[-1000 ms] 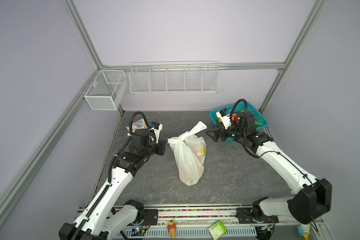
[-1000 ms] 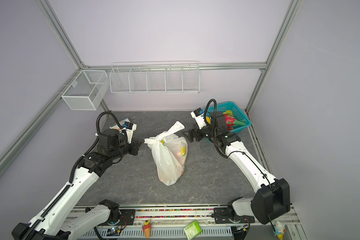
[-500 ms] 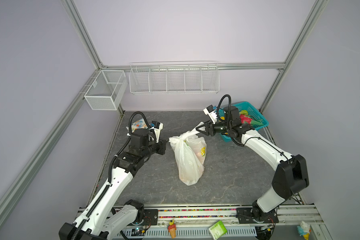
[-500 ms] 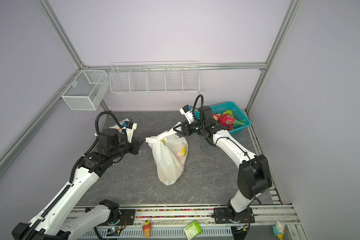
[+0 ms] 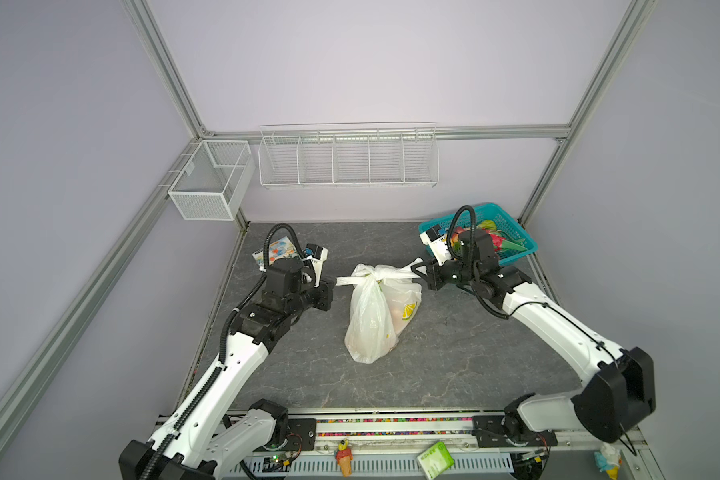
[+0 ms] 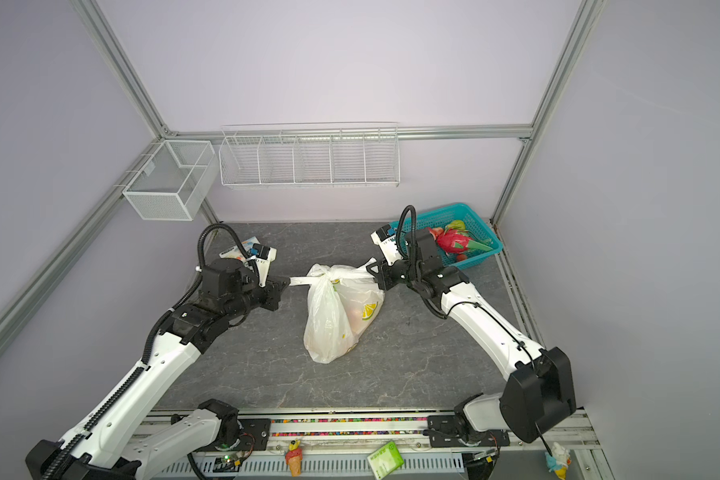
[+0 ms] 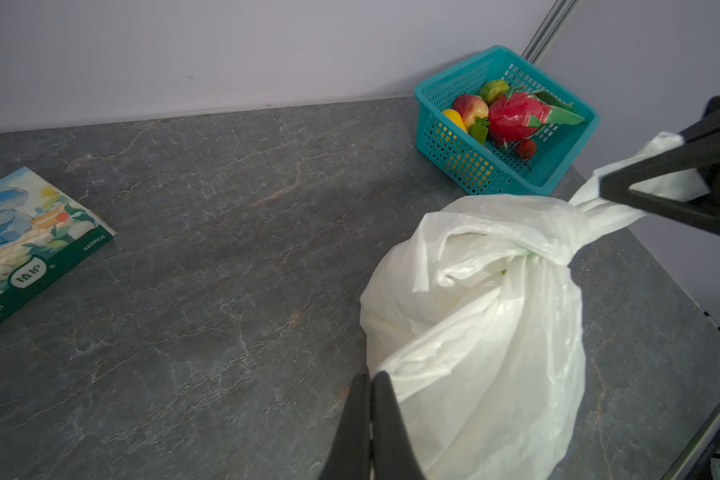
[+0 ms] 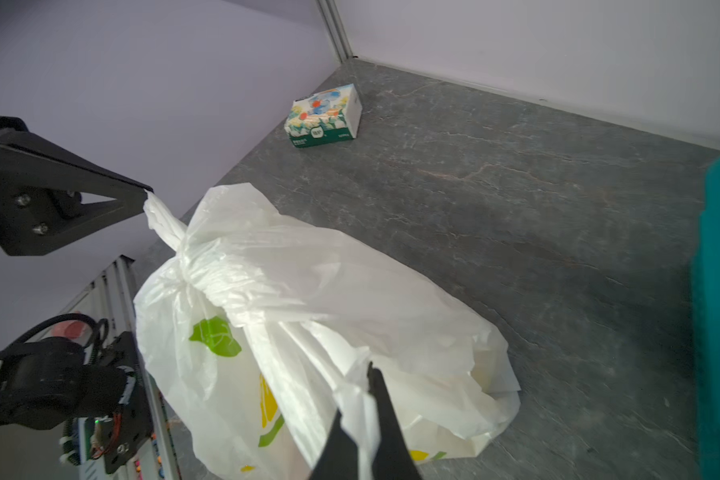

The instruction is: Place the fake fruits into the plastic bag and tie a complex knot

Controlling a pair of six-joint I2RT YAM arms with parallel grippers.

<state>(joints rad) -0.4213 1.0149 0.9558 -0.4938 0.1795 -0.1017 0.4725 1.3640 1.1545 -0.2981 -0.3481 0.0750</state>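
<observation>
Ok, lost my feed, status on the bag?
Left hand shut on left tail. Right hand shut on right tail. Bag knotted between them. Nothing in the way.

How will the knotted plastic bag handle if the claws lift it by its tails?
Probably floppy: the plastic bag is thin crinkled film slumping on the table. Likely light but bottom-heavy, as its load bulges low. Its tails might slip, since the left claw and right claw pinch only smooth film.

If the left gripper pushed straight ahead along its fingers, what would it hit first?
Probably the knot of the plastic bag: the left gripper is shut on its tail, pointing at it.
</observation>
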